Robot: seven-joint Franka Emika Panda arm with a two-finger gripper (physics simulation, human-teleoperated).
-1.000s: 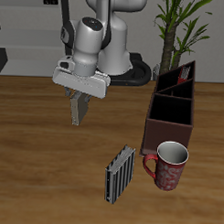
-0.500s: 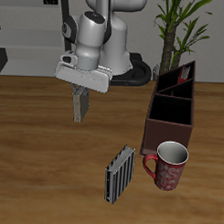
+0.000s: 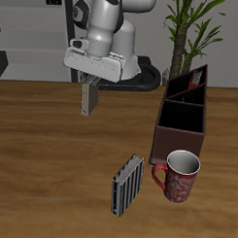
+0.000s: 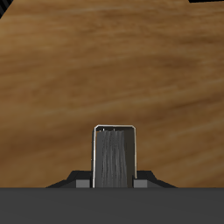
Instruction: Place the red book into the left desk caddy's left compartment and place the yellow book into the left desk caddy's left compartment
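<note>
Gripper (image 3: 89, 91) raised above the table (image 3: 52, 157), fingers clamped on the yellow book (image 3: 89, 99), a greyish-tan slab hanging upright, pale page edge (image 4: 115, 157); red book (image 3: 195, 77) slanted in the left desk caddy (image 3: 181, 115)

A wooden table (image 3: 42, 157) with a warm brown, streaked grain fills most of the exterior view, and the same grained surface (image 4: 112, 79) spreads across the wrist view. Behind the table's far edge the room is pale grey, with a plain light wall (image 3: 27, 16). A potted plant (image 3: 187, 31) with long green leaves and a thin brown stem rises at the back. A dark shelf-like piece of furniture (image 3: 1, 63) shows at the edge of the view. The light is soft and even, with only faint shadows on the wood
</note>
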